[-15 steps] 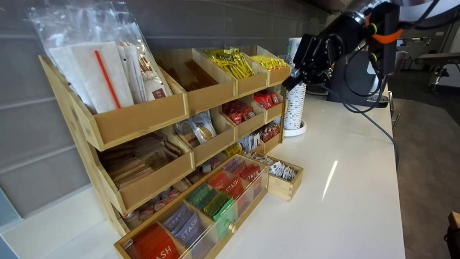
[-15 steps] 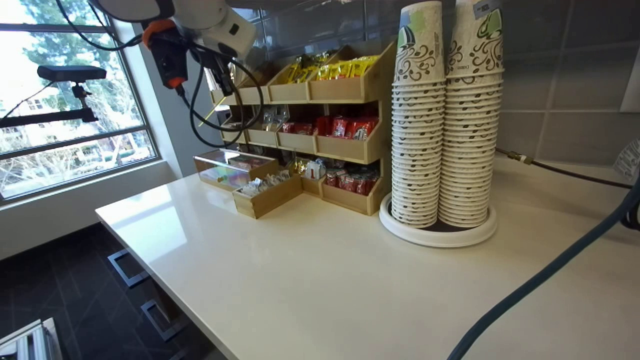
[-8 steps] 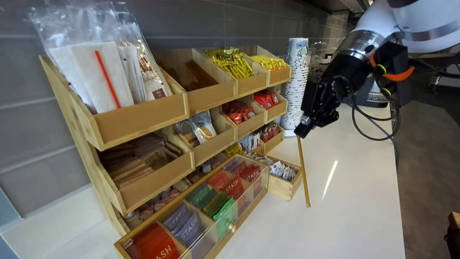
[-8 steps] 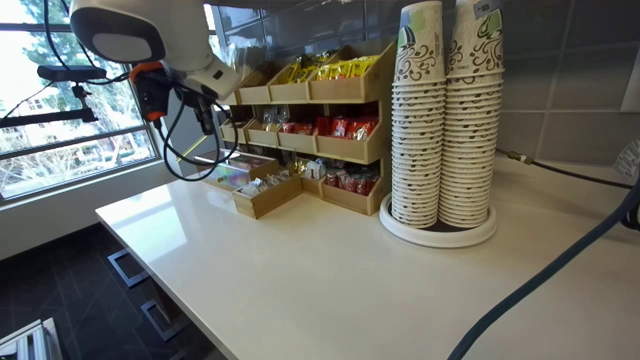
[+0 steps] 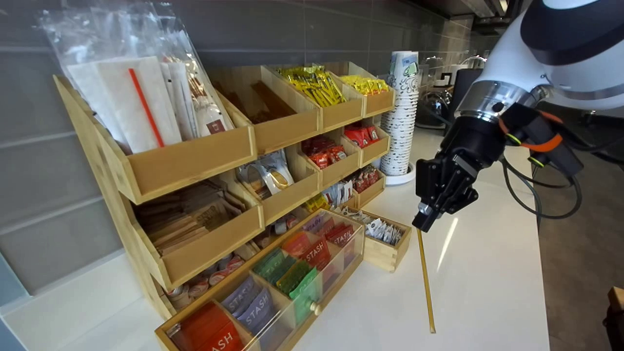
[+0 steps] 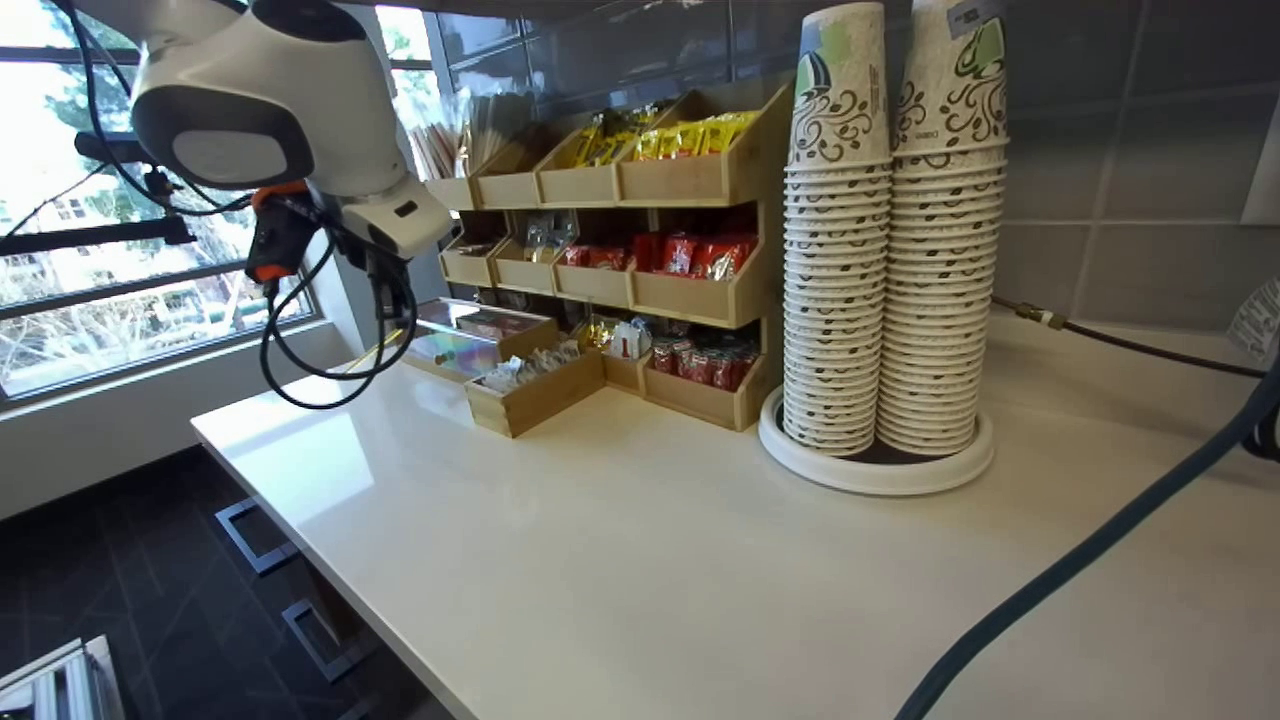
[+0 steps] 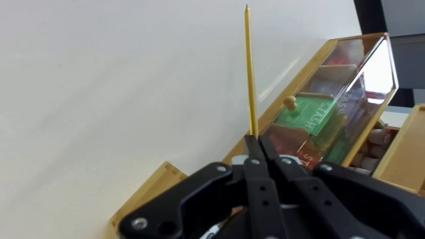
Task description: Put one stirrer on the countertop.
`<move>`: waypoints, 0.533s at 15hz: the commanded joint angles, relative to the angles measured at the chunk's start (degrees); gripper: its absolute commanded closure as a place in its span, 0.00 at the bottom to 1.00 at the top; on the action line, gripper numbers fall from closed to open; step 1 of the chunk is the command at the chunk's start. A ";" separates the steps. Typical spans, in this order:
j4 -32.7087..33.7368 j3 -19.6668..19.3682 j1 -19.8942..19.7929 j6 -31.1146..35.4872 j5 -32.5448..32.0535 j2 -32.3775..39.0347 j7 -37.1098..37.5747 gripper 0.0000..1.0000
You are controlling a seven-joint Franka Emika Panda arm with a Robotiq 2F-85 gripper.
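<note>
- While the gripper (image 5: 423, 224) hangs over the countertop (image 5: 487, 287), its fingers (image 7: 253, 149) are pressed together, pinching one end of the stirrer (image 5: 426, 287); the stirrer slants down from them, free end lowest;
- step in hand, my judgement: setting down; pick looks done, release not yet; whether the free end touches the countertop, cannot tell from these views;
- bring the gripper down slowly, tilting so the stirrer lies closer to flat; pushing tip-first could bow or snap something this thin, or twist it in the pinch;
- mind clearance; in the wrist view the pinched end lines up with the rim of the tea box (image 7: 300, 76), height gap unclear; the packet box (image 5: 380, 253) sits near too; best to shift away from both, toward the middle of the countertop, well short of its front edge;
- part the fingers just a little, once most of the length rests on the surface; then lift straight off; a drop from height would likely make it bounce or skid.
</note>
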 commanded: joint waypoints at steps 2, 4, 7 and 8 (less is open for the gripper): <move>-1.00 0.67 0.17 0.79 -6.07 1.22 9.89 0.99; -0.81 0.53 0.34 0.30 -7.80 1.99 12.29 0.99; -0.55 0.30 0.56 -0.38 -9.47 2.91 14.84 0.99; -0.52 0.32 0.61 -0.44 -9.73 3.12 15.83 0.99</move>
